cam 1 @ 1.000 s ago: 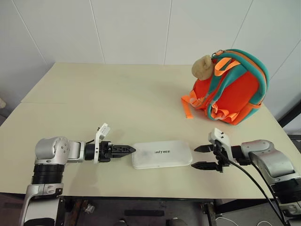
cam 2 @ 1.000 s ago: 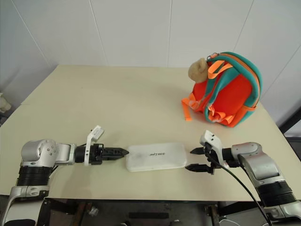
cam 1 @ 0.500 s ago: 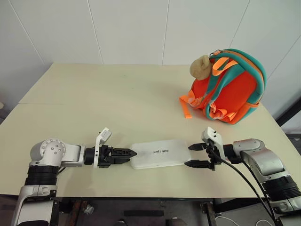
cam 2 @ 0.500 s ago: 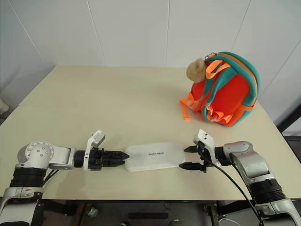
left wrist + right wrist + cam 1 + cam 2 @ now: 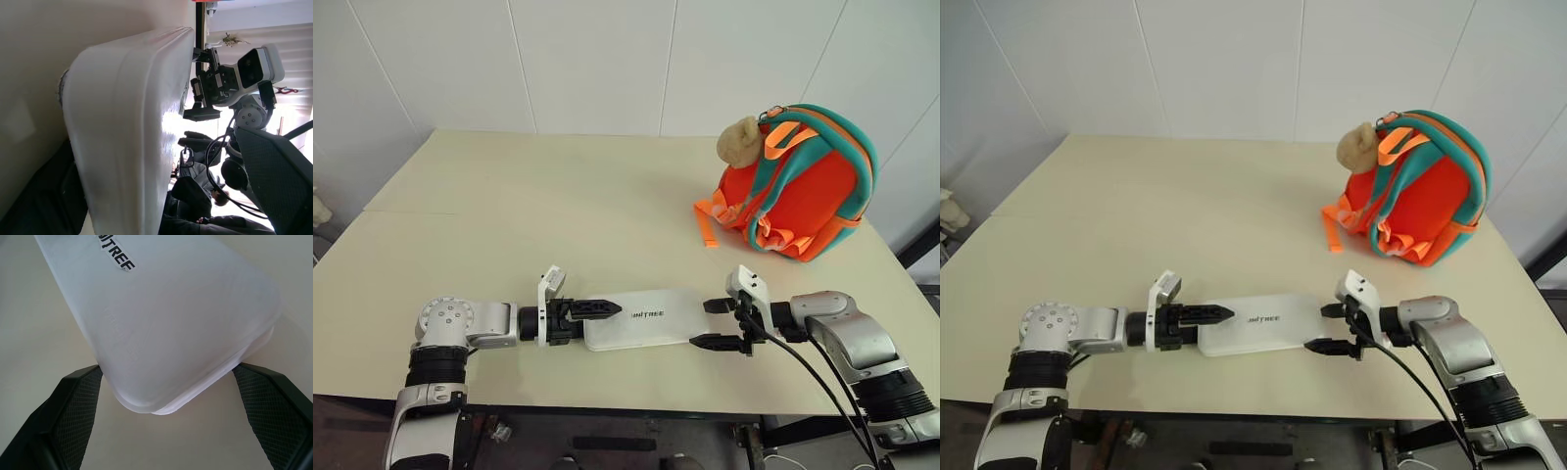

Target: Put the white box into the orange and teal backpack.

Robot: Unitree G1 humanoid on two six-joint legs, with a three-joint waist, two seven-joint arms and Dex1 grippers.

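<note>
The white box [image 5: 646, 316] lies flat near the table's front edge, its lettering facing up. My left gripper [image 5: 613, 310] is on its side and reaches over the box's left end, open; one dark finger [image 5: 44, 196] shows beside the box's edge [image 5: 127, 127]. My right gripper [image 5: 709, 323] is open, its two fingers [image 5: 73, 411] flanking the box's right end [image 5: 171, 333] closely. The orange and teal backpack [image 5: 808, 186] stands upright at the back right, a tan plush toy [image 5: 739, 140] on its top, well clear of both grippers.
The beige table [image 5: 558, 215] runs wide and bare between the box and the backpack. An orange strap [image 5: 707, 227] trails from the backpack onto the tabletop. White wall panels rise behind the table's far edge.
My left gripper has slid right, its fingers now over the box's left end. My right gripper has edged left until its fingers flank the right end. The box has not moved.
</note>
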